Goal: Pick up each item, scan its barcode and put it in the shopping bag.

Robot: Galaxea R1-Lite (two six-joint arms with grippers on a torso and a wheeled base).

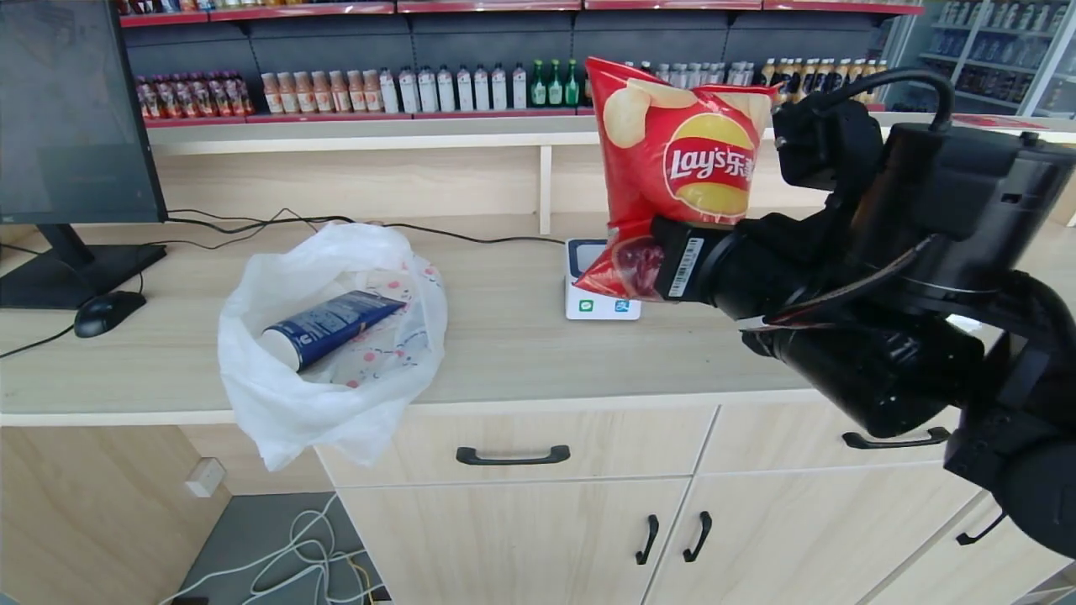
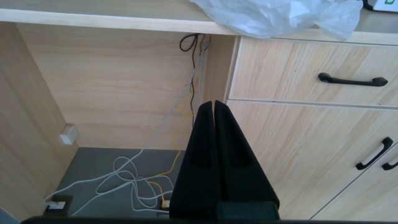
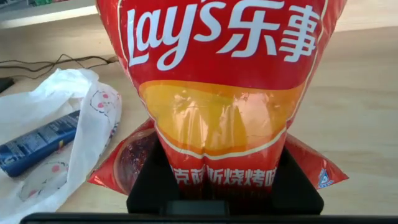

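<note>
Wooden counter [image 1: 521, 344], monitor [image 1: 76, 109], mouse [image 1: 108, 313], scanner [image 1: 591, 304] behind chips [image 1: 681, 160]

Right end effector [image 1: 662, 267] is holding a red chip bag [image 1: 683, 151] upright by the scanner [image 1: 591, 307].

The end effector is clamping the chip bag at its lower end, and the bag's bottom corner is covering part of the small white scanner, which is sitting on the counter [image 1: 513, 344]. To the left, a white shopping bag [image 1: 290, 407] is lying open and drooping over the counter's near edge, with a dark blue tube [image 1: 332, 323] resting inside it. At the far left a monitor [image 1: 71, 109] is standing, a black mouse [image 1: 108, 313] is lying beside its base, and black cables [image 1: 252, 223] are trailing along the far side of the counter. Rows of bottles [image 1: 420, 88] are lining the shelf [image 1: 361, 118] behind.
</note>
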